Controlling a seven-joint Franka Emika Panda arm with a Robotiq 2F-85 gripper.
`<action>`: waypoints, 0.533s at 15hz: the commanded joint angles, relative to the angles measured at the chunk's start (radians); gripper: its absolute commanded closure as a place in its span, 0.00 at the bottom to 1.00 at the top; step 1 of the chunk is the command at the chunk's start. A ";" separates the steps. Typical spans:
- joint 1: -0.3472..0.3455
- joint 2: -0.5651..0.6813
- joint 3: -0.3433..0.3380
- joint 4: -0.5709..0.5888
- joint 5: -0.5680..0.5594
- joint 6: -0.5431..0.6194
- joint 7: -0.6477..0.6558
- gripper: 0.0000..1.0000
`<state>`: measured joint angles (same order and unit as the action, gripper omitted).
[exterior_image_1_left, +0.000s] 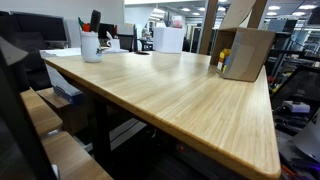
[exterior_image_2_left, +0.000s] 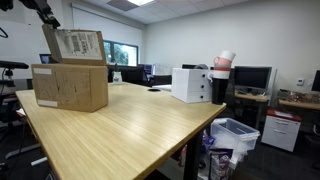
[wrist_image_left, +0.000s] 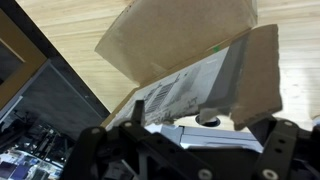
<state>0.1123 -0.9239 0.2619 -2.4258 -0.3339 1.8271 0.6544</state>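
Note:
A cardboard box (exterior_image_2_left: 70, 85) stands on the wooden table (exterior_image_2_left: 130, 130) with its flaps up; one flap carries a white shipping label (exterior_image_2_left: 80, 44). The box also shows in an exterior view (exterior_image_1_left: 245, 52) near the table's far corner. My arm (exterior_image_2_left: 38, 10) reaches down over the box from above. In the wrist view my gripper (wrist_image_left: 185, 138) is open, its fingers spread wide at the top edge of a raised flap. Between the fingers lies a white flat object beyond the box, by a dark round hole (wrist_image_left: 208, 120) in the tabletop. The labelled flap (wrist_image_left: 185, 90) stands in front of it.
A white cup with pens (exterior_image_1_left: 91, 44) stands at the table's far end. A white box (exterior_image_2_left: 190, 84) with stacked cups (exterior_image_2_left: 222, 66) beside it sits at another table corner. Desks with monitors (exterior_image_2_left: 250, 77) and a bin (exterior_image_2_left: 236, 135) surround the table.

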 joint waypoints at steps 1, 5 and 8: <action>-0.003 -0.144 0.002 -0.117 0.037 0.068 -0.026 0.00; -0.004 -0.258 -0.002 -0.200 0.066 0.134 -0.030 0.00; -0.014 -0.308 -0.005 -0.230 0.101 0.158 -0.040 0.00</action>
<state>0.1121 -1.1551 0.2617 -2.6013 -0.2841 1.9464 0.6544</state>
